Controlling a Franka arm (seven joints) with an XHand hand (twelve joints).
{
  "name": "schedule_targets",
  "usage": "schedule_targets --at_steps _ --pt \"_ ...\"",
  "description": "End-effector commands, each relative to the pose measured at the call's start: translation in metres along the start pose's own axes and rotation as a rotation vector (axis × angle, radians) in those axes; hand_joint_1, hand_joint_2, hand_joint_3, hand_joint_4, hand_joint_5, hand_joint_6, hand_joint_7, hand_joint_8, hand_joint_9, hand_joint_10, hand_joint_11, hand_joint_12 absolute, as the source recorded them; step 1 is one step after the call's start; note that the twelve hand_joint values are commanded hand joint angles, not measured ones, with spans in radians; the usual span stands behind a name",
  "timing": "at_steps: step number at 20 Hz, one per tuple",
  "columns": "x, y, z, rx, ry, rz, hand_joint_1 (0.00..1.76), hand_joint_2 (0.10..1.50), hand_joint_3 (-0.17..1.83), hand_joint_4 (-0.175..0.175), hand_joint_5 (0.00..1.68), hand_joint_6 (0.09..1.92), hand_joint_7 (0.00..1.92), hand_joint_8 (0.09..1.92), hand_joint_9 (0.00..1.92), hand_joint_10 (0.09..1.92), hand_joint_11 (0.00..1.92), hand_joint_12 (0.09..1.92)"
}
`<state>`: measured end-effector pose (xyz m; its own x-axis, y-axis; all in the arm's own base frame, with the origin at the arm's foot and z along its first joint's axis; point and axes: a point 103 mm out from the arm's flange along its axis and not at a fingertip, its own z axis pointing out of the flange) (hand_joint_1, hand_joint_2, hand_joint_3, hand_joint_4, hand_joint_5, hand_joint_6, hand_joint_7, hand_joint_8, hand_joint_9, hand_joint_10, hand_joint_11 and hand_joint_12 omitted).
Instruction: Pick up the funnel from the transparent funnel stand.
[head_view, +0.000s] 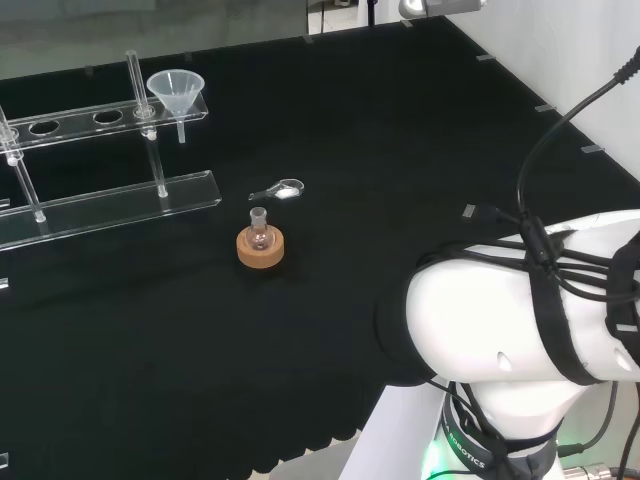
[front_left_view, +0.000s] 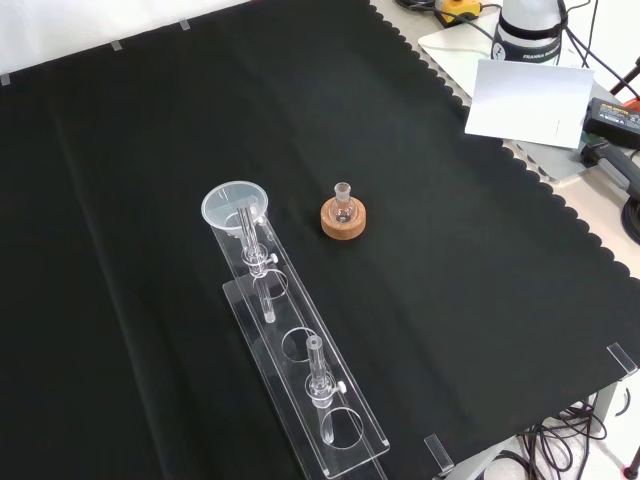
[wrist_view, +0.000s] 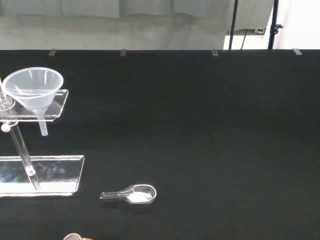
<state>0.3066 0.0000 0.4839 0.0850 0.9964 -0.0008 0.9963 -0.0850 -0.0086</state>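
A clear plastic funnel (head_view: 175, 90) sits upright in the end hole of the transparent funnel stand (head_view: 110, 205), its stem hanging through the top shelf. In the front view the funnel (front_left_view: 233, 208) is at the far end of the stand (front_left_view: 318, 424), to the left of the flask. The wrist view looks at the funnel (wrist_view: 33, 87) and the stand (wrist_view: 42, 172) from some way off. The arm's white links (head_view: 530, 310) are at the head view's lower right, well away from the stand.
A small round flask on a cork ring (head_view: 261, 245) stands near the cloth's middle, also in the front view (front_left_view: 344, 215). A clear spoon with white powder (head_view: 281, 189) lies near it. Two of the stand's other holes hold clear tubes.
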Motion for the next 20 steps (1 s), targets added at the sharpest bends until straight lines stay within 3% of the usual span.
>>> schedule_targets --at_steps 1,10,20 --pt "0.000 0.000 0.000 -0.009 -0.006 0.000 0.08 1.11 0.33 0.019 0.22 0.09 0.04 0.35 0.20 0.55 0.14 1.35" --pt "-0.003 0.002 0.000 -0.002 -0.002 0.007 0.00 1.17 0.35 0.030 0.18 0.09 0.00 0.28 0.13 0.56 0.07 1.36" --pt "-0.001 0.021 0.006 0.014 0.003 0.047 0.00 1.17 0.35 0.029 0.18 0.09 0.00 0.27 0.13 0.57 0.07 1.36"
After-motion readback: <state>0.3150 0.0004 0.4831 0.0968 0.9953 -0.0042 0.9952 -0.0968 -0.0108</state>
